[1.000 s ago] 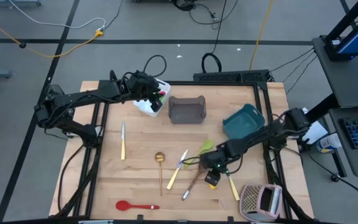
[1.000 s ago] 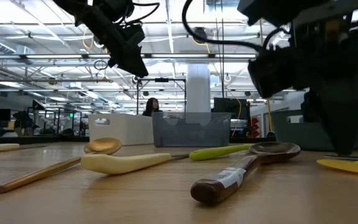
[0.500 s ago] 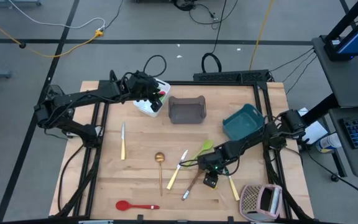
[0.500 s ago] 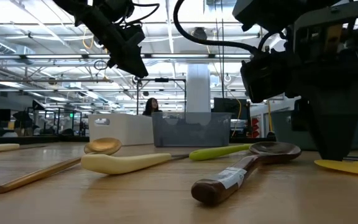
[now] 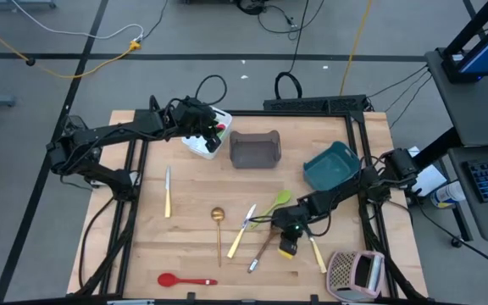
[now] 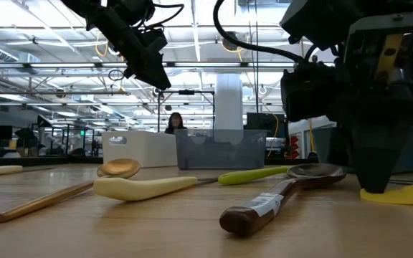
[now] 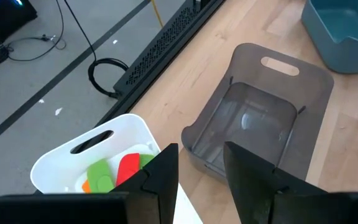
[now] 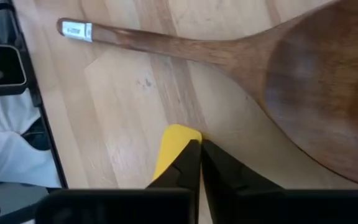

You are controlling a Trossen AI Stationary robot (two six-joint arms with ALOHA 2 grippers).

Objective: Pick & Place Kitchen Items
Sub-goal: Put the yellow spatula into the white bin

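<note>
My right gripper (image 5: 288, 239) is down at the table near the front right, shut on the yellow spatula (image 5: 316, 252), beside the brown wooden spoon (image 8: 241, 56). The spatula's blade (image 6: 401, 195) lies flat on the wood. My left gripper (image 5: 213, 134) hangs open above the white tub (image 7: 55, 168) at the far left; green, red and orange utensils lie in the tub. A lime spoon (image 5: 276, 203), a cream-handled knife (image 5: 239, 234), a gold ladle (image 5: 219, 227), a second knife (image 5: 167, 193) and a red spoon (image 5: 185, 280) lie loose on the table. My right gripper pinches the yellow spatula at the blade's free end (image 8: 174, 142), whose tip shows just past the shut fingertips. The fingers slant down from above, from the table's right. The blade (image 6: 407, 195) still lies on the table.
A grey tub (image 5: 255, 149) stands at the far middle and a teal tub (image 5: 332, 164) at the right. A boxy grater (image 5: 356, 273) lies at the near right corner. The wooden spoon's bowl (image 6: 320, 172) is close beside my right gripper.
My right gripper has sunk to the table, rolled a little and shut its fingers at the yellow spatula's blade end. The spatula and the other utensils lie where they were.
</note>
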